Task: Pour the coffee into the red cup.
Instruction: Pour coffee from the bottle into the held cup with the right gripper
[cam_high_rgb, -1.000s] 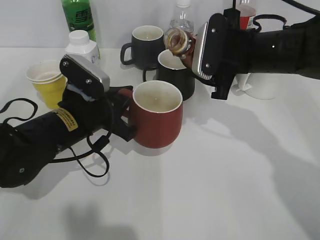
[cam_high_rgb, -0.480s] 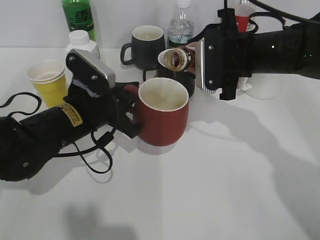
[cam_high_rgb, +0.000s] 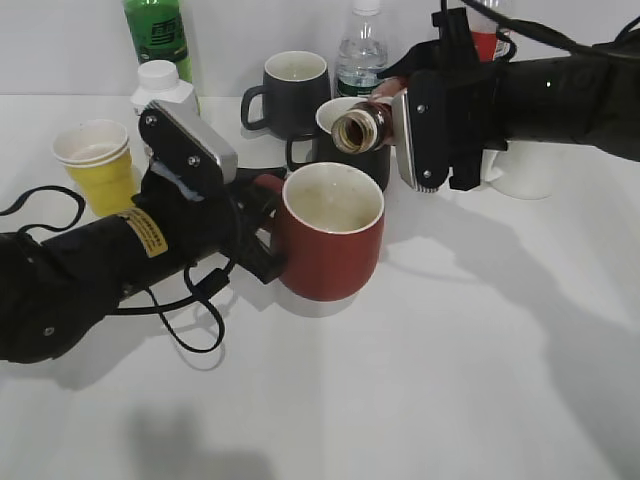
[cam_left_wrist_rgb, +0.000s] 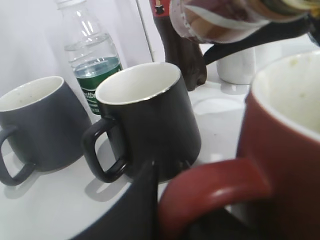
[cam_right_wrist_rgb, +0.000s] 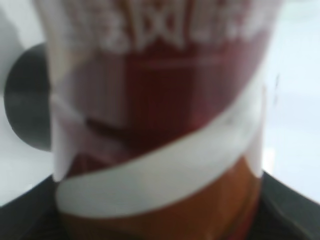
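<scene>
The left claw (cam_high_rgb: 262, 230) pinches the handle of the red cup (cam_high_rgb: 333, 243), which is held above the white surface (cam_high_rgb: 450, 360) just right of it. The right claw (cam_high_rgb: 395, 105) clamps the coffee (cam_high_rgb: 360, 127) bottle, tipped sideways, its open mouth left of that claw, above the cup's far rim.

Left pincer (cam_high_rgb: 262, 232) fingertips hidden behind the red cup (cam_high_rgb: 331, 243) and its handle. Coffee bottle (cam_right_wrist_rgb: 155, 120) blurred in the right wrist view, cut off at top and bottom; lettering unreadable. Right pincer's near finger visible, far one concealed by the bottle.
</scene>
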